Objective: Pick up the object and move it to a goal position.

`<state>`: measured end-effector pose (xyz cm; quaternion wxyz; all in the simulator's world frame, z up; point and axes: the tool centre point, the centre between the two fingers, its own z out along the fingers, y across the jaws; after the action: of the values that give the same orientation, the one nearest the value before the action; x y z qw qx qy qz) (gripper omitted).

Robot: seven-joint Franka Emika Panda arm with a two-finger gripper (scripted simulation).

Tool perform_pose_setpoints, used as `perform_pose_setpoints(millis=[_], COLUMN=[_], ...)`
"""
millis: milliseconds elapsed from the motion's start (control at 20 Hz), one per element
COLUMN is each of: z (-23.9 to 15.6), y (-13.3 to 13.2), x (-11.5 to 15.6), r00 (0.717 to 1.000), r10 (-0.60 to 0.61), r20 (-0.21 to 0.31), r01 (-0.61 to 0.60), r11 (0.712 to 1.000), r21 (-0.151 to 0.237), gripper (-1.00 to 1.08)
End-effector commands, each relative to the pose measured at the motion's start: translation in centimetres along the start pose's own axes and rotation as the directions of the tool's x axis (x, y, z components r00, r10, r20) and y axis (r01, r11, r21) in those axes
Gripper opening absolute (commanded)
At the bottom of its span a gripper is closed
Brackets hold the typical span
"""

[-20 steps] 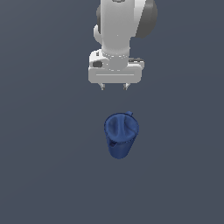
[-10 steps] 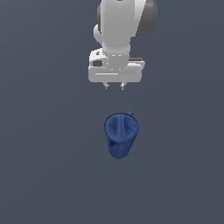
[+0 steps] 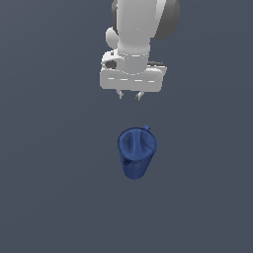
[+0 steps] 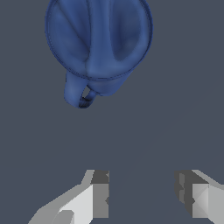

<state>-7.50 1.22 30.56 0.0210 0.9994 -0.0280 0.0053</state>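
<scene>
The object (image 3: 137, 153) is a dark blue tapered pitcher with a wide round rim, standing on the grey floor. A small handle sticks out at its side. My gripper (image 3: 129, 95) hangs above the floor, behind the pitcher in the exterior view and well apart from it. It is open with a moderate gap and nothing between the fingers. In the wrist view the pitcher (image 4: 98, 39) shows from above, its handle (image 4: 78, 94) on the side nearer the gripper (image 4: 142, 192). Both fingertips (image 4: 100, 194) are clear of it.
A flat dark grey floor (image 3: 54, 197) runs all around the pitcher. The white arm (image 3: 141, 29) rises above the gripper at the back of the exterior view.
The fingers have drawn closer together than a second ago. The hand stays at about the same spot, and the pitcher has not moved.
</scene>
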Motion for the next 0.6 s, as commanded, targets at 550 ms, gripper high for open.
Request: perform_pose_setpoints(millis=[550], z=[-3.2], y=[-0.7], x=[1.6], r00=[0.976], r10=[0.141], r20=[-0.164], r01=[-0.151], r11=[0.987], r21=[-0.049], gripper=[0.28])
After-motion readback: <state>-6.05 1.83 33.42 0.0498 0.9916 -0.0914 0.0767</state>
